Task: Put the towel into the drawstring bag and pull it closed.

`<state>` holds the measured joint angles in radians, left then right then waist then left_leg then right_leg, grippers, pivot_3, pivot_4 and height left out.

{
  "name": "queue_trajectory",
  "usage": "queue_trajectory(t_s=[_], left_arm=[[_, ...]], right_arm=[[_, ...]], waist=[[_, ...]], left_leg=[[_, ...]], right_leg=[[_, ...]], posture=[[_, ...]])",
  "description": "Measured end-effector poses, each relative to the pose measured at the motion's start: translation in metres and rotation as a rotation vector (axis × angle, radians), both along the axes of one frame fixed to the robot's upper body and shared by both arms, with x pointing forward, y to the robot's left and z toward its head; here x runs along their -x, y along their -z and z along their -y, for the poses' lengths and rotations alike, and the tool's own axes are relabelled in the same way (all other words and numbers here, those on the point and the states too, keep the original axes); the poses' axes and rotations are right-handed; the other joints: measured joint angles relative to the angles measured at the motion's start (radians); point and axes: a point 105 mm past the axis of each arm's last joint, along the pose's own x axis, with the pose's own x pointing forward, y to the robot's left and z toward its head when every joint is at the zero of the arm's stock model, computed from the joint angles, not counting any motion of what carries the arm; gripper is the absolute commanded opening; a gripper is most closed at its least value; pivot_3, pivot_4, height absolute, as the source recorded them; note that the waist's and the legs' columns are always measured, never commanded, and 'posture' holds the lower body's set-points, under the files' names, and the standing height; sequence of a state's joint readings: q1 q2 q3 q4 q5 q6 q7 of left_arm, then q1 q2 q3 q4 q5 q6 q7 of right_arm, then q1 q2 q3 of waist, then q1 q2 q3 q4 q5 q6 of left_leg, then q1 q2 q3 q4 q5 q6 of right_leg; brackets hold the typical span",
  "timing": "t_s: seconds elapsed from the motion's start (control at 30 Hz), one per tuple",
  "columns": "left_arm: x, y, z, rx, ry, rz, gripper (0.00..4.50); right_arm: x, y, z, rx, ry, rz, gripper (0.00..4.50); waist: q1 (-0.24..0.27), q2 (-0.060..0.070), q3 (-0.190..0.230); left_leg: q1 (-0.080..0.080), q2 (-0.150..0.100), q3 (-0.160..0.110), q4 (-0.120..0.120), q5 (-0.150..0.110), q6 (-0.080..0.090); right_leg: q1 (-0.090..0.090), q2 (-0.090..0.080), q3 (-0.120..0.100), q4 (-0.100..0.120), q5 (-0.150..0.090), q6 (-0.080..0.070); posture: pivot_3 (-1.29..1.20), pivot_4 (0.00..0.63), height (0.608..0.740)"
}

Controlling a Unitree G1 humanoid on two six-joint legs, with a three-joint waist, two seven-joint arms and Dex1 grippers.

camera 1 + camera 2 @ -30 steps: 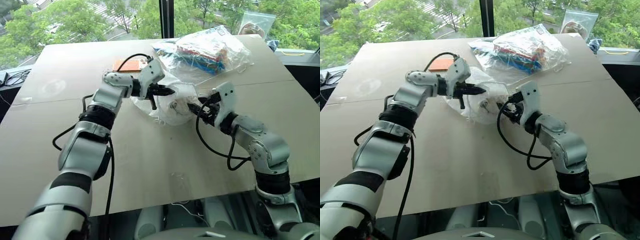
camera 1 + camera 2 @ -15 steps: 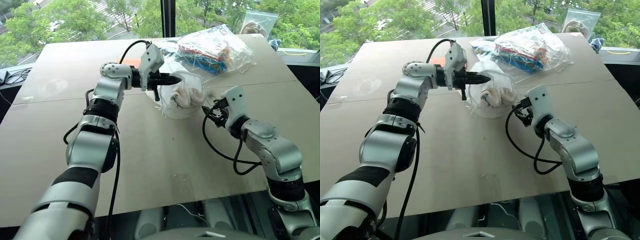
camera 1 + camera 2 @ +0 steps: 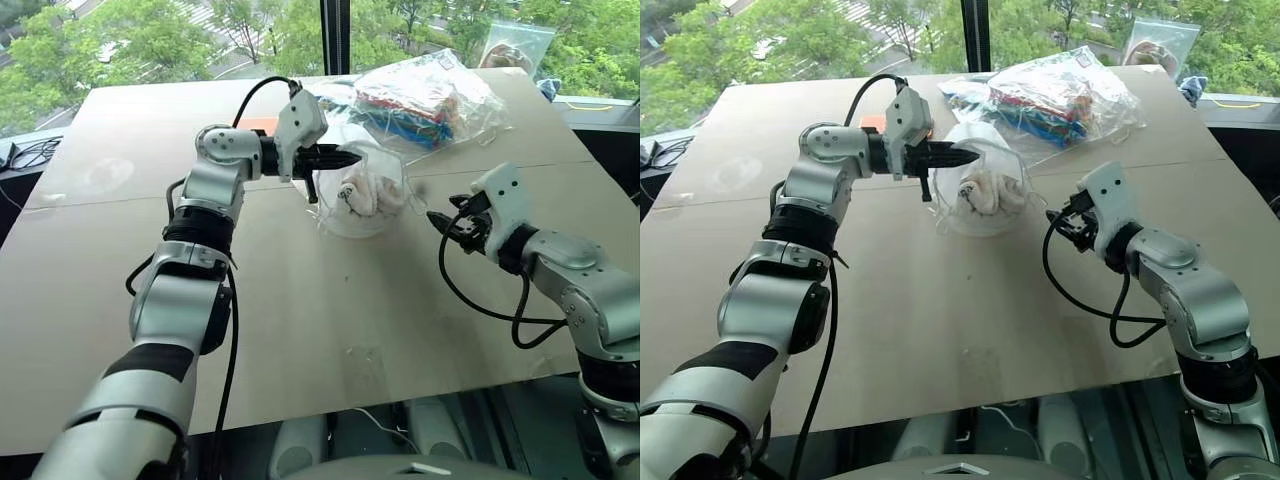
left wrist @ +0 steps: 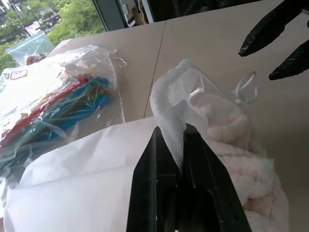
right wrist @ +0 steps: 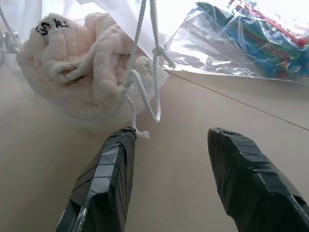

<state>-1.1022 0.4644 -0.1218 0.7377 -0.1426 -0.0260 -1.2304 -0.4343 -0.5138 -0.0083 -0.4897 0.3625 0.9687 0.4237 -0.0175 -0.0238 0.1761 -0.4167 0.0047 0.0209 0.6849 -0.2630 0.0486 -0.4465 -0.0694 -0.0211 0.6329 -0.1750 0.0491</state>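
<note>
While the towel (image 3: 365,192) sits inside the drawstring bag (image 3: 372,215) at table (image 3: 300,320) centre, the bag's rim is pinched in the closed left pincer (image 3: 345,159); the right pincer (image 3: 447,222), parted and empty, is held just right of it.

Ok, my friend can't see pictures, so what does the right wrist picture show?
The right gripper hangs open above the table, holding nothing. Just past its fingers the towel sits inside the white drawstring bag, and the bag's cord dangles down to one fingertip. A clear plastic bag of colourful things lies behind.
</note>
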Motion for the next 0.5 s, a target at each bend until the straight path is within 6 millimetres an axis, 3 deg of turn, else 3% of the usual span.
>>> queue_trajectory(t_s=[0.2,0.33,0.37,0.5], left_arm=[[0.003,0.006,-0.001,0.001,-0.01,-0.013,0.0],[0.004,0.009,-0.002,-0.001,-0.014,-0.02,0.0],[0.005,0.009,-0.002,-0.002,-0.015,-0.021,0.0],[0.004,0.009,-0.002,0.001,-0.024,-0.022,0.0]], right_arm=[[-0.012,0.003,-0.012,0.015,-0.006,0.014,2.55],[-0.021,0.006,-0.011,0.012,0.029,0.014,0.73],[-0.022,0.007,-0.011,0.015,0.032,0.014,0.09],[-0.023,0.008,-0.016,0.037,0.017,0.029,0.04]], waist=[[0.004,0.0,0.0],[0.005,0.0,0.0],[0.005,0.0,0.0],[0.004,0.0,0.0]], left_leg=[[0.0,0.0,0.001,0.001,0.0,0.0],[0.0,-0.001,0.001,0.001,0.0,0.0],[0.0,-0.001,0.001,0.001,0.0,0.0],[0.0,-0.001,0.001,0.001,0.0,0.0]], right_leg=[[0.0,-0.001,0.001,0.001,0.0,0.0],[0.0,-0.001,0.001,0.0,0.0,0.0],[0.0,-0.001,0.001,0.0,0.0,0.0],[0.0,-0.001,0.001,0.001,0.0,0.0]], posture=[[0.0,0.15,0.74],[0.0,0.15,0.74],[0.0,0.15,0.74],[0.0,0.15,0.74]])
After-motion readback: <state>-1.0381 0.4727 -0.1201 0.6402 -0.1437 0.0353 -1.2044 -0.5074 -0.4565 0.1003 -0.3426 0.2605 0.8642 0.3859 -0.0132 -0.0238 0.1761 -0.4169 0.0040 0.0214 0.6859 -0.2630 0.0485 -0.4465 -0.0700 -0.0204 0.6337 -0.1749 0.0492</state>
